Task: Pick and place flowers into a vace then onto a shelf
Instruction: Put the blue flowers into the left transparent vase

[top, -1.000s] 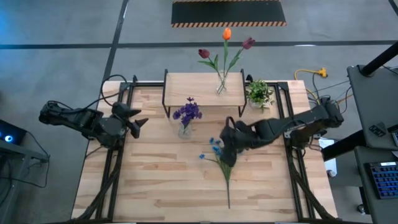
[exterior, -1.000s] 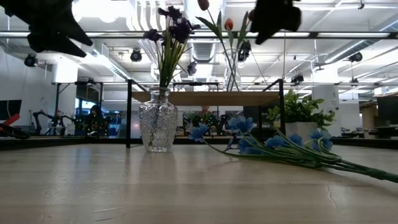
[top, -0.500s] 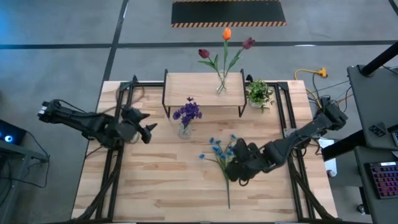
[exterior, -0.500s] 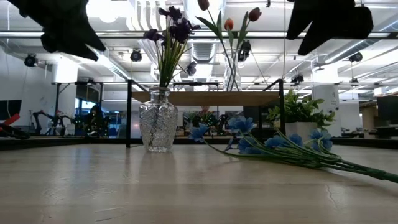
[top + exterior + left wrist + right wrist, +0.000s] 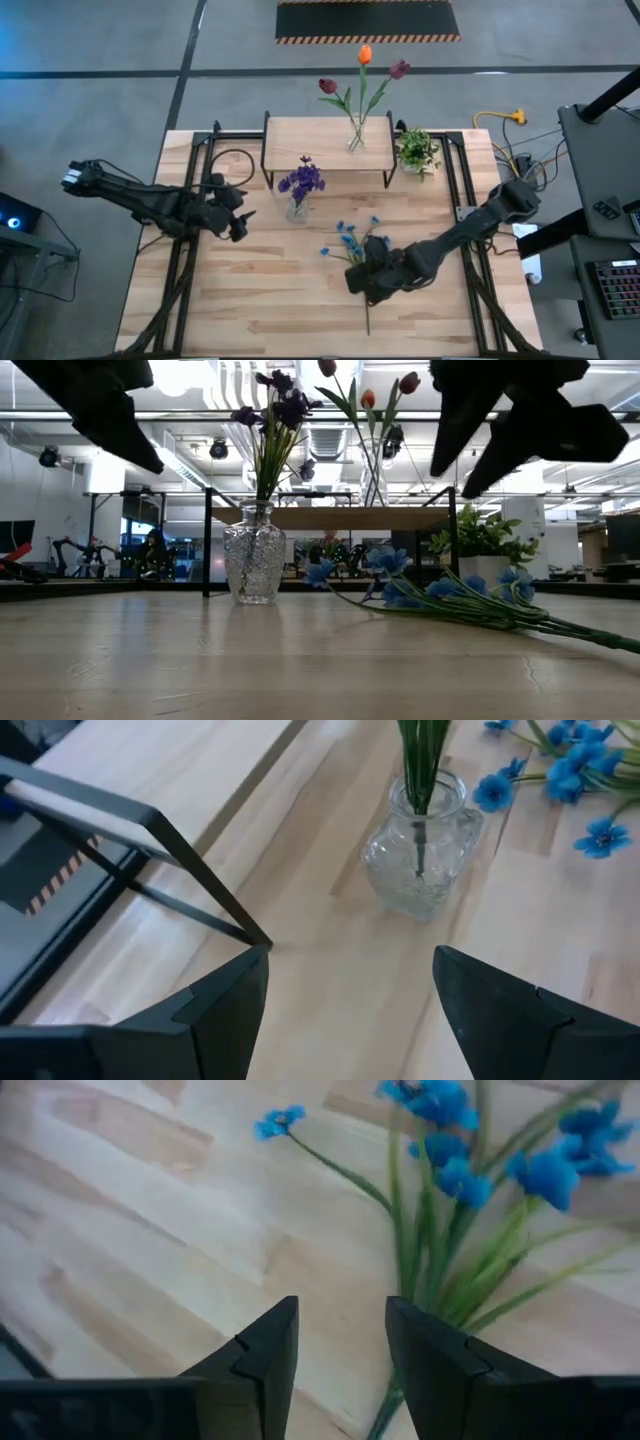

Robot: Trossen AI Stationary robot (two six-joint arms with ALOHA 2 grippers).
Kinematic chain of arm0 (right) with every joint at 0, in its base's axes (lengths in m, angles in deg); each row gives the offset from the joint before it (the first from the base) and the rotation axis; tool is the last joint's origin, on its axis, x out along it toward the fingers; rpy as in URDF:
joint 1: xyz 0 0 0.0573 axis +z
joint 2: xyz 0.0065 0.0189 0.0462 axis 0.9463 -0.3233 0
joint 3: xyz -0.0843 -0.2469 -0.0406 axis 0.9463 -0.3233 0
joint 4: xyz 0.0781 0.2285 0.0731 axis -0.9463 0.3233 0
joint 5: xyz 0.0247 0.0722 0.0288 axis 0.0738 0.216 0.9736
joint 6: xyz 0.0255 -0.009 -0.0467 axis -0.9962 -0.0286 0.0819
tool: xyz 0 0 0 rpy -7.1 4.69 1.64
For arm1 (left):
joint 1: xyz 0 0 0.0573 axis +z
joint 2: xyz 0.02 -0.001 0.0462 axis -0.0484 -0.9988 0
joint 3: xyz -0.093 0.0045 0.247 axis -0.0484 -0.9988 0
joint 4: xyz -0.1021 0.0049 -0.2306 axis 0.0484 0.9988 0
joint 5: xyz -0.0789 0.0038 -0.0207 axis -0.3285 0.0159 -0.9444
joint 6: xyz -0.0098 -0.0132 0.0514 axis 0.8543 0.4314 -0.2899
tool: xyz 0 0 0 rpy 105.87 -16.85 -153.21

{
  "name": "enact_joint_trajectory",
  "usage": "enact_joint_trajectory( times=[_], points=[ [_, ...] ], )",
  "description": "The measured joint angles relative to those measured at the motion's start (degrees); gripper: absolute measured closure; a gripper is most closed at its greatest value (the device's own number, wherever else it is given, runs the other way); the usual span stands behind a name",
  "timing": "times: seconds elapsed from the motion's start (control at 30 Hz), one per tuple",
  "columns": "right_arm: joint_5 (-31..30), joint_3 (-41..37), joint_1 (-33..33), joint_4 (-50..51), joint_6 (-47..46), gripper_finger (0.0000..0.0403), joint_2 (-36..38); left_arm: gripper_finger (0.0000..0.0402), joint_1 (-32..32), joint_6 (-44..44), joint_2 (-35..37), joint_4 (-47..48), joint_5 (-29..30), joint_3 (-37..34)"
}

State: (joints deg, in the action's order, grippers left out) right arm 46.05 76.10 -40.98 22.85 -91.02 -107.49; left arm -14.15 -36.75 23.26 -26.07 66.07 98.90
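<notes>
Blue flowers (image 5: 352, 243) lie flat mid-table, right of the glass vase (image 5: 296, 209). Right gripper (image 5: 366, 280) hovers open over their stems; I'd pinch low, squarely. Left gripper (image 5: 238, 225) waits open.

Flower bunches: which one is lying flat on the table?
The blue bunch, stems flat on the tabletop; the purple bunch and tulips stand in vases.

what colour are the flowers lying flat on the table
Blue, on green stems: the blue bunch shows best in the right wrist view.
</notes>
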Motion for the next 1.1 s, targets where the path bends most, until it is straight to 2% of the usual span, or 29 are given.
enact_joint_trajectory(
  times=[0.17, 0.37, 0.77, 1.1],
  points=[
    [2.2, 0.0, 0.0, 1.6, -3.6, 0.0268, -0.9, 0.0135, 0.0, -3.7, 1.7, 0.0, 0.1, 0.0],
    [2.0, 0.0, -0.3, 4.3, -4.6, 0.0277, -2.0, 0.0135, 0.0, -5.0, 3.4, 0.0, 0.1, 0.0],
    [1.9, 0.3, -2.5, 1.1, 2.8, 0.028, -6.1, 0.0135, 0.0, -4.8, 4.0, -0.3, 0.1, 0.0],
    [2.2, 0.5, -7.1, -2.7, 11.6, 0.028, -8.1, 0.0135, 0.0, -4.5, 2.3, -1.0, 0.0, -0.1]
  ],
)
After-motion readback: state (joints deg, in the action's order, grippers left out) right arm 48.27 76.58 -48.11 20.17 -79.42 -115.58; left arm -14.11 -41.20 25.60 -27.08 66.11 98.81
